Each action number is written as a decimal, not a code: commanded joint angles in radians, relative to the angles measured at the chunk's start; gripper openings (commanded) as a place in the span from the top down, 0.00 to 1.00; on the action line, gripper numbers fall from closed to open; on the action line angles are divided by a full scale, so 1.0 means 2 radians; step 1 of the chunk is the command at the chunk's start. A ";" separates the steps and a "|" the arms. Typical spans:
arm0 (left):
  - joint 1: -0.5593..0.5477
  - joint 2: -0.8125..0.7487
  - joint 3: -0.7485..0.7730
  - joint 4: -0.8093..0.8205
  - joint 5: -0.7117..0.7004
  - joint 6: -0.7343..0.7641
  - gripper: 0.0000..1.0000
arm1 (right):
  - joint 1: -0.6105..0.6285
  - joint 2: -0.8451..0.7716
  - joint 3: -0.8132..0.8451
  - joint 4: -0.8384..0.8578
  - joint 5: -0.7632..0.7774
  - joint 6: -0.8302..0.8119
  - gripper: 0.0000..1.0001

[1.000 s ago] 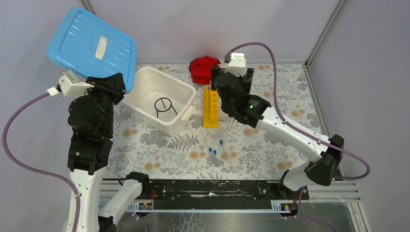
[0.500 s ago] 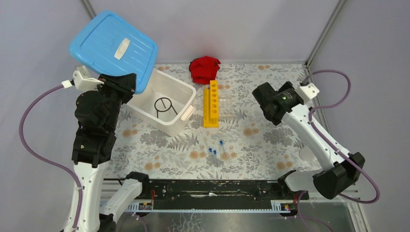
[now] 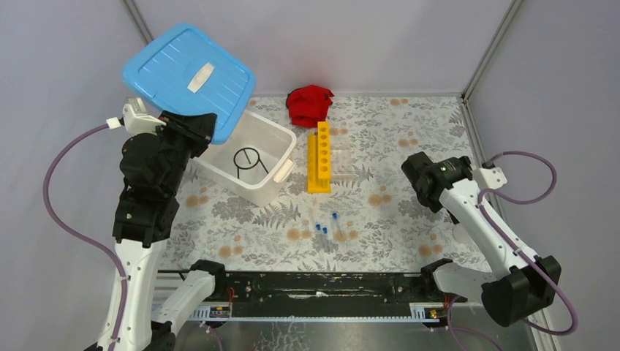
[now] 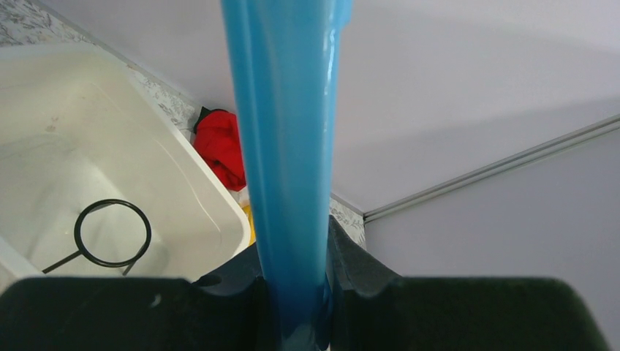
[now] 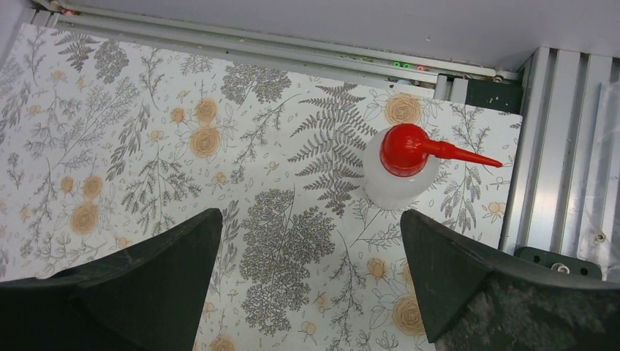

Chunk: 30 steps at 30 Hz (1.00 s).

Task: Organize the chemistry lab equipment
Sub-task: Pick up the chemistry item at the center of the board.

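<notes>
My right gripper hangs wide open, empty; the red-capped wash bottle stands to its near right; left gripper pinches the blue lid.

Black ring stand inside open white tub, blue lid aloft, yellow rack beside, blue-capped tubes loose nearby.

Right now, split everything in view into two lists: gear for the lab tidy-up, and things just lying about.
Lab gear: blue lid, white tub, wire ring stand inside it, yellow rack, small blue-capped tubes.
Lying about: red cloth; red-capped squeeze bottle, though it may be lab gear too.
</notes>
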 commanded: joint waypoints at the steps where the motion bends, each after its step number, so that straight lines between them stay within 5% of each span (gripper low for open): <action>1: -0.003 -0.006 -0.001 0.029 0.020 -0.004 1.00 | -0.011 -0.021 -0.015 -0.016 0.000 0.041 0.01; 30: -0.018 -0.011 -0.033 0.060 0.059 -0.031 1.00 | -0.067 -0.042 -0.124 -0.013 0.037 0.080 0.04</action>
